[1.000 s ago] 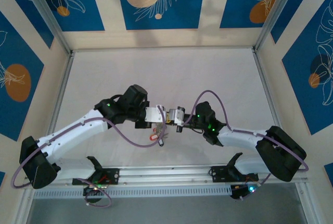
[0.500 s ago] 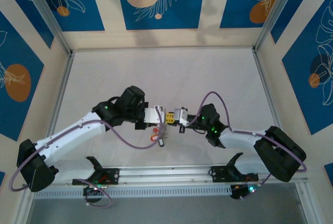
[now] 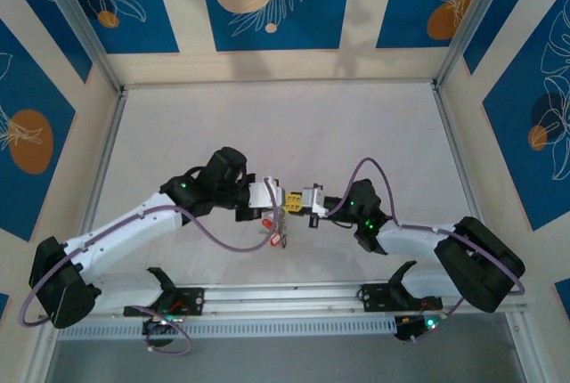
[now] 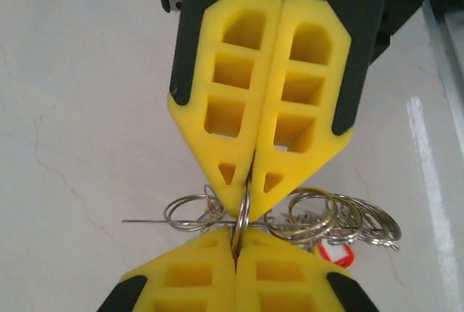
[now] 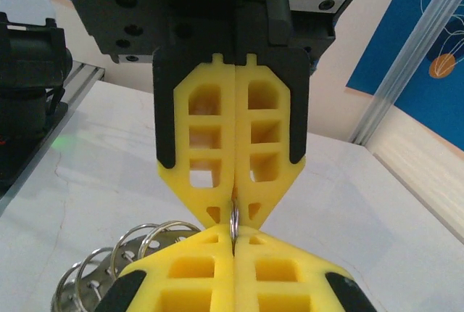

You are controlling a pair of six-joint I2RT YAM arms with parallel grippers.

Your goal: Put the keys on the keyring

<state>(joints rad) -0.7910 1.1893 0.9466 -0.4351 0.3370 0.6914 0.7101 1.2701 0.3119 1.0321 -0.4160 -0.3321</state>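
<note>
My left gripper and right gripper meet tip to tip above the middle of the table. Both are shut on the same small metal split ring, seen edge-on between the yellow fingertips. In the left wrist view my left gripper is at the bottom and the right gripper above. The keyring shows as a thin grey strip running sideways, threaded with several split rings. The keys hang in a bunch below the tips, with a red tag. The right wrist view shows the right gripper meeting the left gripper.
A metal rail runs along the near table edge between the arm bases. Purple cables loop beside both arms. Patterned walls and aluminium posts close in the white table, which has open room at the back.
Both grippers have shifted only slightly and their tips have stayed together. The bunch of keys has moved along with them.
</note>
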